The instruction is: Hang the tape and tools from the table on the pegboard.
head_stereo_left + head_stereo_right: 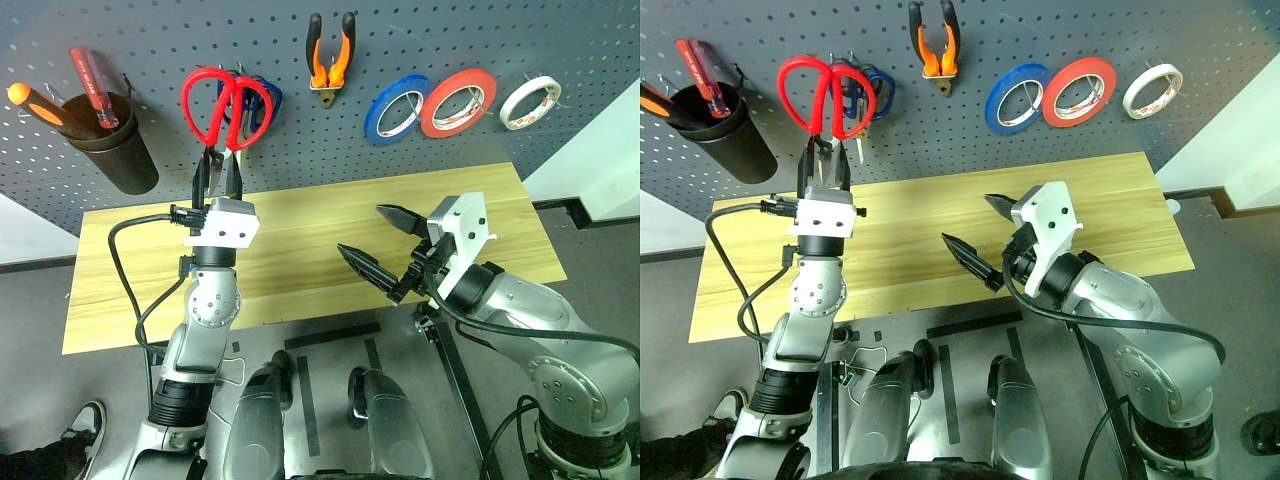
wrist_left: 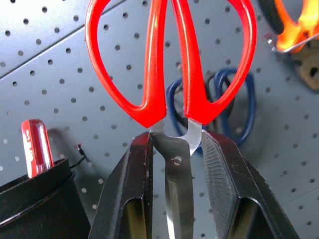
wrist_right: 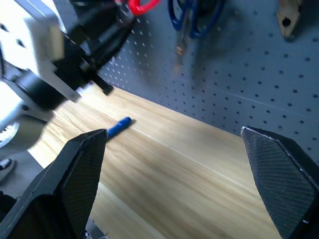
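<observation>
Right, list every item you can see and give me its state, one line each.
Red scissors: blades shut, held up at the pegboard.
Left gripper: shut on the scissor blades.
Right gripper: open, holding nothing.
Pliers: hung.
White tape: hung.
Blue tape: hung.
Red tape: hung.
Blue scissors: hung behind the red pair.
Blue screwdriver: lying on the table.

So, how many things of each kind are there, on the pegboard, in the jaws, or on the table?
Tape rolls: 3 (blue, red, white)
Scissors: 2 (red, blue)
Pliers: 1
Screwdrivers: 3 (orange, red, blue)
Cup: 1
Total: 10
</observation>
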Robot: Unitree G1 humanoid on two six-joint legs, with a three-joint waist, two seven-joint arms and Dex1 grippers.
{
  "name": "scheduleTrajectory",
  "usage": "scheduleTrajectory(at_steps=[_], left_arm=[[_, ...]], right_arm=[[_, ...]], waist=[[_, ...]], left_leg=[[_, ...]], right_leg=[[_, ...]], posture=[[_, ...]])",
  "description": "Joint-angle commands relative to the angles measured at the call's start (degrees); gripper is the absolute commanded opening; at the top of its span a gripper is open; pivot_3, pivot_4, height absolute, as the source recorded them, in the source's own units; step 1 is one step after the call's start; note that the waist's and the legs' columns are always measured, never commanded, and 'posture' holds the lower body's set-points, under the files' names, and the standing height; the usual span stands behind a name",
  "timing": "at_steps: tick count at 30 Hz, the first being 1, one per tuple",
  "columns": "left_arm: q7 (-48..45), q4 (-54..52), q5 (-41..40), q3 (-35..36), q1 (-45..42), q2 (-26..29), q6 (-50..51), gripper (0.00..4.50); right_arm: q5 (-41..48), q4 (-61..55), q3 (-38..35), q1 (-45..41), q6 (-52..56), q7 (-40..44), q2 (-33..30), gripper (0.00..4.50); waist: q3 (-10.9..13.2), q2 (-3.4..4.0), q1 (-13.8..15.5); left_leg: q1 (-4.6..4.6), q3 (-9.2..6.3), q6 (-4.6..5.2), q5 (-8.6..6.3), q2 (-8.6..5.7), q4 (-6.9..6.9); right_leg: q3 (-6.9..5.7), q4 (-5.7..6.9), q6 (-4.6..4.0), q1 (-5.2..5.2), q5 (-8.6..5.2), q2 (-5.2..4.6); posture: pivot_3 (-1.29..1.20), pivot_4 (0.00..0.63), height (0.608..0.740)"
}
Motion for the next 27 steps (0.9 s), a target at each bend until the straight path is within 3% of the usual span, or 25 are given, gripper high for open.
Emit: scheduleTrajectory(at_steps=[1, 27], left_arm=[[1.3, 0.2, 0.7, 0.9, -1.4, 0.4, -1.8, 1.06], [2.5, 6.0, 1.2, -1.8, -2.7, -2.3, -3.0, 1.06]], right_arm=[[1.2, -2.0, -2.1, -0.9, -6.2, -0.2, 2.5, 4.5], [0.2, -2.0, 1.7, 0.3, -11.4, -1.5, 1.8, 4.5]], waist=[[0.0, 0.0, 0.0], [0.0, -0.02, 0.0]], left_leg=[[0.01, 0.01, 0.0, 0.0, 0.0, 0.0], [0.41, 0.03, 0.0, 0.01, 0.0, 0.03]], right_leg=[[0.0, 0.01, 0.0, 0.0, 0.0, 0.0], [0.05, 0.1, 0.0, 0.35, 0.0, -0.03]], posture=[[-0.03, 0.316, 0.717], [-0.04, 0.315, 0.717]])
